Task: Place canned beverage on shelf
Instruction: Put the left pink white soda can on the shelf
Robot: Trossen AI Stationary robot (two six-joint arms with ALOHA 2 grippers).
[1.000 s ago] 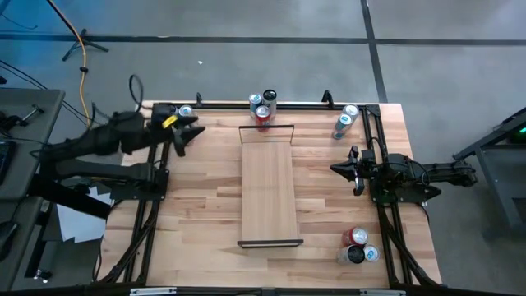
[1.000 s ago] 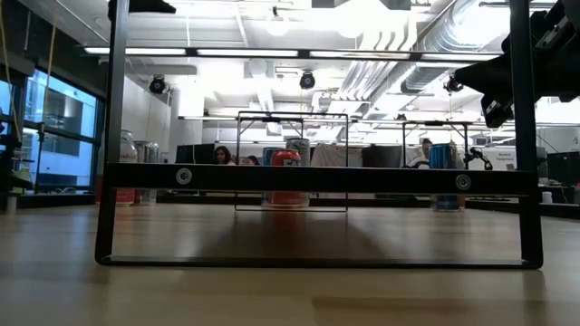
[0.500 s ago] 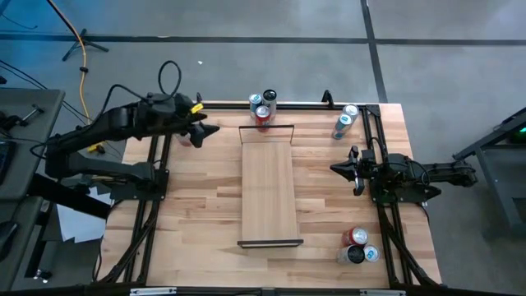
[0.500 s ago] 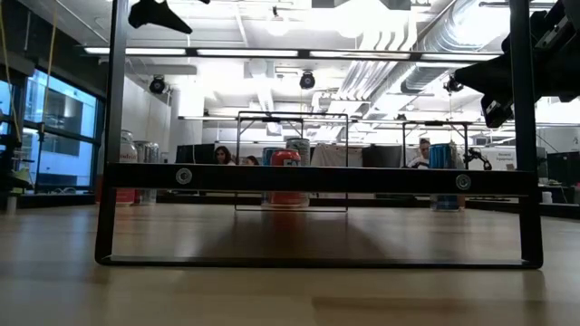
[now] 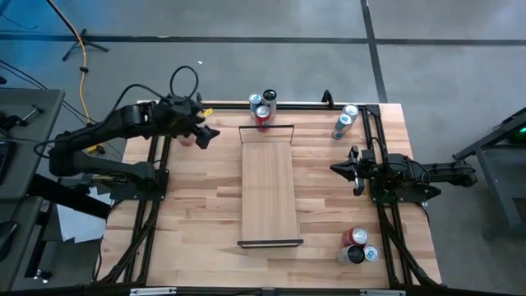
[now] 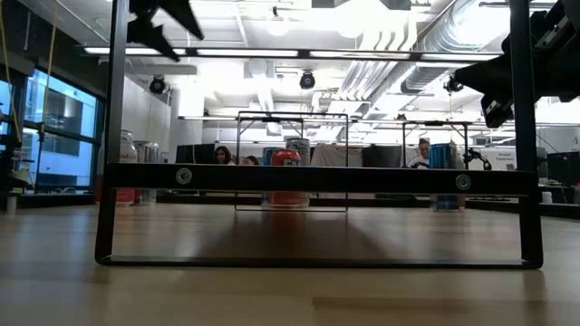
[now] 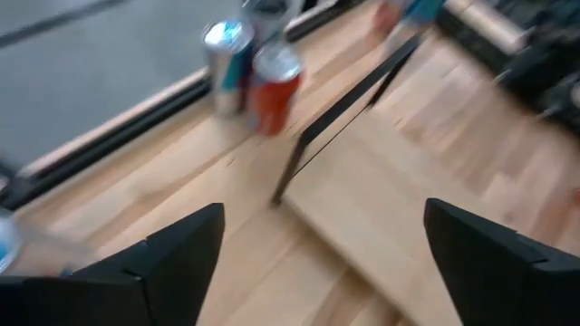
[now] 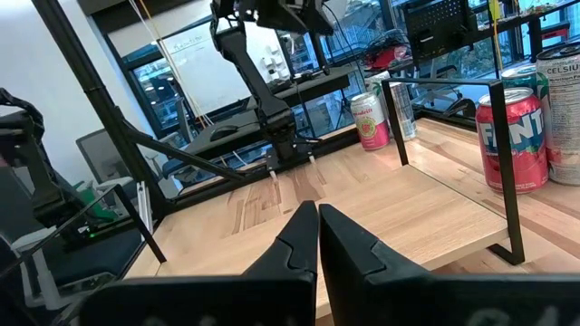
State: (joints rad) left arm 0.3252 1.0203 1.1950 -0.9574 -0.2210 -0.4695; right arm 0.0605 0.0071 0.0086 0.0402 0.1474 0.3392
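The shelf (image 5: 268, 185) is a long pale plank lying flat in the table's middle, with a black rail at its far end (image 5: 266, 128) and another at its near end (image 5: 269, 242). A red can (image 5: 262, 117) and two silver cans (image 5: 261, 100) stand on the table just beyond the far rail; they also show in the left wrist view (image 7: 272, 86). My left gripper (image 5: 207, 134) hovers open and empty, left of the shelf's far end, fingers wide apart (image 7: 323, 213). My right gripper (image 5: 335, 168) waits shut and empty, right of the shelf (image 8: 317, 217).
Two cans (image 5: 345, 122) stand at the far right corner and several cans (image 5: 357, 243) at the near right. A black frame bar (image 5: 296, 104) runs along the table's far edge. Cans (image 6: 122, 149) stand at the far left corner. People show in the room beyond (image 6: 221, 155).
My left gripper has swung from the table's far left corner toward the right, toward the shelf's far end and the cans there, turning as it went. It stays open. Nothing else has moved.
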